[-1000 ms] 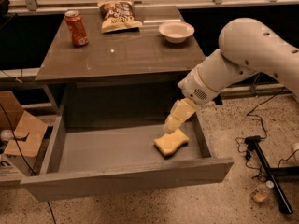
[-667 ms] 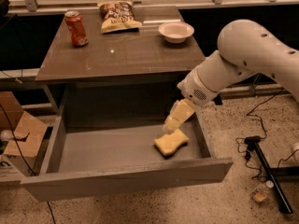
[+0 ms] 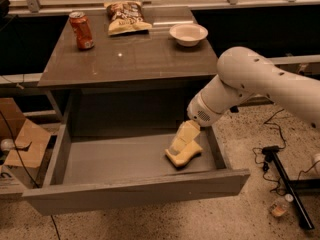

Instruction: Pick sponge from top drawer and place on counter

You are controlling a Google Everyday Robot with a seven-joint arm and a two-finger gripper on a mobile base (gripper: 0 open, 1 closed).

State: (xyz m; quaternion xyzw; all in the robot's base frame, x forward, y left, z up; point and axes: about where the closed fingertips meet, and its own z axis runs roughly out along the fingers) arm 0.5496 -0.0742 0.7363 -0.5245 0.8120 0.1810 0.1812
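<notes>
The pale yellow sponge (image 3: 186, 155) lies in the open top drawer (image 3: 135, 189), on its floor near the right wall. My gripper (image 3: 181, 143) hangs from the white arm (image 3: 250, 84) and reaches down into the drawer. Its tip is at the sponge's upper left edge and seems to be still above it. The grey-brown counter (image 3: 135, 59) is above and behind the drawer.
On the counter stand a red soda can (image 3: 81, 30) at the back left, a chip bag (image 3: 125, 17) at the back middle and a white bowl (image 3: 188, 34) at the back right. A cardboard box (image 3: 22, 146) is left of the drawer. A black stand (image 3: 282, 176) lies on the floor at right.
My gripper has dropped lower into the drawer and come down closer to the sponge. The sponge has stayed where it was.
</notes>
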